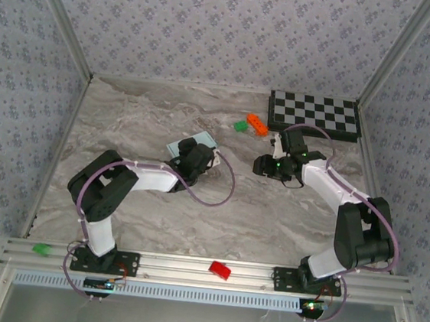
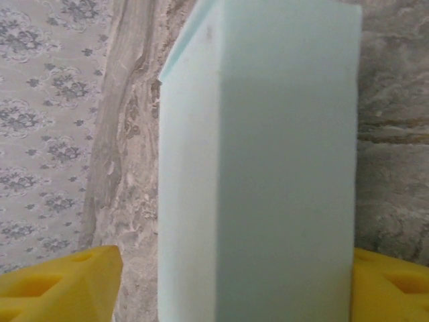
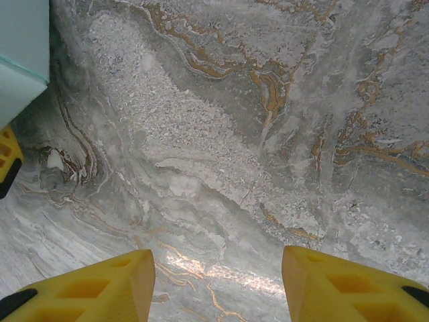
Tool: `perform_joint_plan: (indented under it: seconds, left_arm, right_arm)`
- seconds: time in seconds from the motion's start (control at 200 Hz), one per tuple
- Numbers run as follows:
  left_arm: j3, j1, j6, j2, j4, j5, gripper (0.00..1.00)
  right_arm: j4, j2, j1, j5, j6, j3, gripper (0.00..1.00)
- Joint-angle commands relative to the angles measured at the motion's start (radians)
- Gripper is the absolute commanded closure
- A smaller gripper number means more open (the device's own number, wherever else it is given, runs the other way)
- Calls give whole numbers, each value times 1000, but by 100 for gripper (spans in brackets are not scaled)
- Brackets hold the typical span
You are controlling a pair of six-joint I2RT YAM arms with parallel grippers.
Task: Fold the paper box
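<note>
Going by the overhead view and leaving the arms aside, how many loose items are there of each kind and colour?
Paper box: 1
Checkerboard: 1
Green bricks: 2
Orange brick: 1
Red brick: 1
Total: 6

Illumination is bright and diffuse with only faint, soft shadows in the top view; the box (image 2: pixel 258 168) close to the left wrist lens is blurred, and the table (image 3: pixel 214 268) shows a small glare patch in the right wrist view.
</note>
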Motion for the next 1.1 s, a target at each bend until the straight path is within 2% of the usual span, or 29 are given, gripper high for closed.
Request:
perform_joint_plan:
  seconds: [0.0, 0.095, 0.11, 0.15, 0.44, 0.72, 0.95, 1.094]
  left_arm:
    - [42, -9, -46, -46, -84, 82, 16]
    - [63, -7, -86, -77, -164, 179, 11]
    - [65, -6, -93, -82, -174, 190, 6]
    - [73, -5, -114, -96, -192, 204, 4]
    - [113, 60, -303, -221, -313, 283, 4]
    - [79, 267, -565, -405, -373, 370, 7]
    - [-26, 480, -730, -516, -377, 375, 8]
    - [-100, 579, -784, -546, -363, 315, 11]
  right_arm:
    - [-4, 13, -6, -4, 12, -3, 45]
    - [-3, 15, -6, -4, 12, -6, 46]
    - [-3, 15, -6, -3, 13, -5, 45]
    - [-1, 15, -6, -2, 13, -7, 46]
    - [2, 9, -8, 39, 9, -14, 46]
    - [-17, -33, -17, 278, 7, -27, 46]
    - [-9, -86, -72, 505, -18, -43, 46]
    - [49, -121, -136, 593, -58, -84, 45]
